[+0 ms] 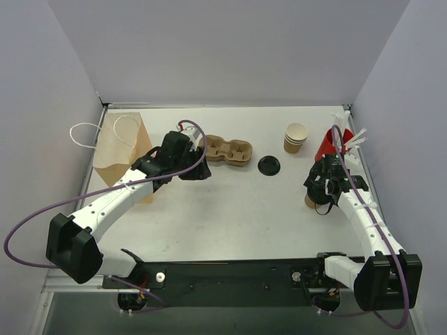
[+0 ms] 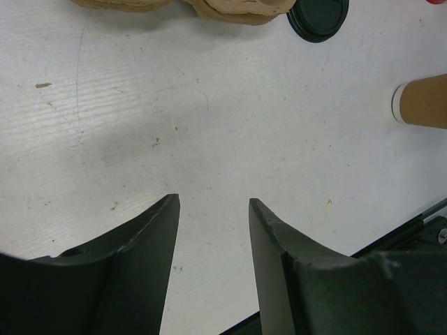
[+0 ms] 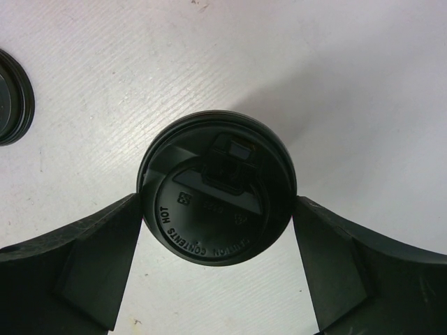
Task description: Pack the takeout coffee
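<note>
The coffee cup (image 1: 309, 201) stands lidded on the right of the table (image 1: 230, 216), well apart from the carrier (image 1: 227, 150). The right gripper (image 3: 216, 209) points down with its jaws wide astride the lid (image 3: 216, 174), apparently letting go of it; contact cannot be confirmed. The left gripper (image 2: 213, 209) hovers half open and empty near the carrier

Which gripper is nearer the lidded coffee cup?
Right. The right gripper straddles the lidded cup; the left gripper hangs open far off, near the pulp carrier.

Carrier (image 1: 227, 151): beyond your left claw (image 2: 213, 202).
Lid (image 1: 269, 165): right of carrier (on the desk (image 1: 230, 216)).
Takeout coffee (image 1: 309, 202): between your right claw (image 3: 216, 202) tips.
</note>
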